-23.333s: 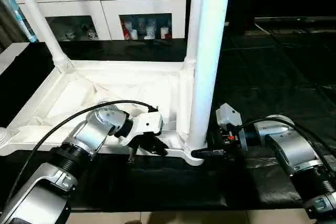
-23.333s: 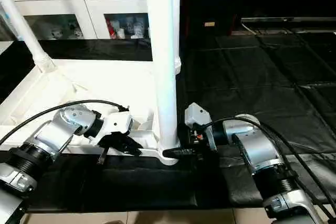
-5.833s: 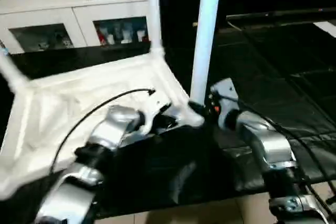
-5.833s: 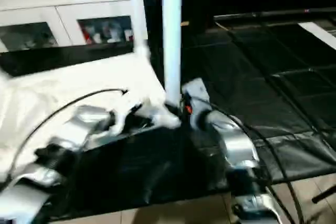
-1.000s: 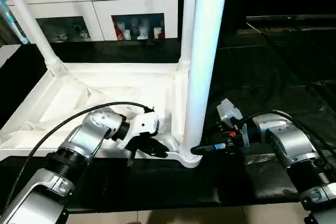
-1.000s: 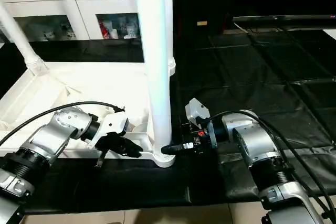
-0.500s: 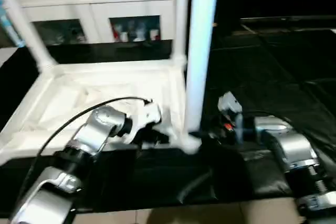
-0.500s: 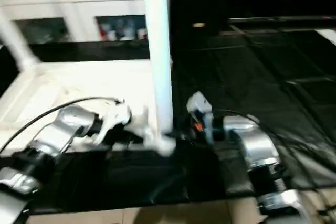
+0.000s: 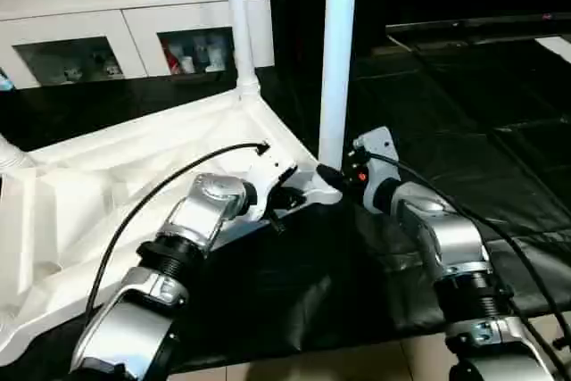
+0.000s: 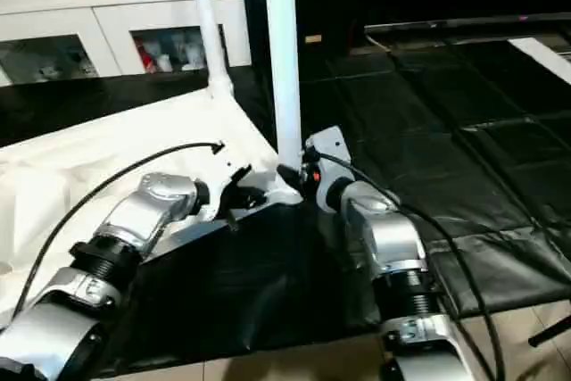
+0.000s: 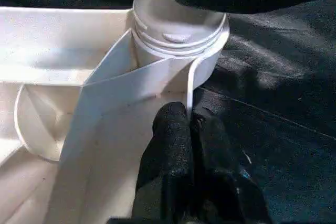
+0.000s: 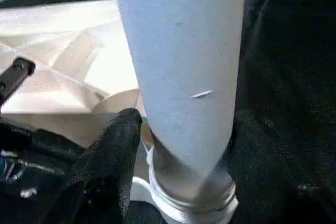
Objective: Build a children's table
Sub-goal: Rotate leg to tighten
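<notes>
On the black mat [image 9: 464, 131], the table top [image 9: 107, 194] lies underside up, swung round level by the two arms. Left gripper [image 11: 186, 121]: fingers pressed together on the thin rim wall just beside the corner socket [image 11: 178, 51]. Right gripper [image 12: 173, 145]: fingers spread round the base of the near leg [image 9: 339, 51], one finger [image 12: 113, 150] against the tube. That leg stands upright in the socket; a second leg [image 9: 236, 24] stands at the far corner, and the foot of a third shows at the left edge.

Step judged: turning the table top on the mat with both arms, the near leg already seated. Next move likely calls for a firm hold on the rim while the top is swung level across the mat.
</notes>
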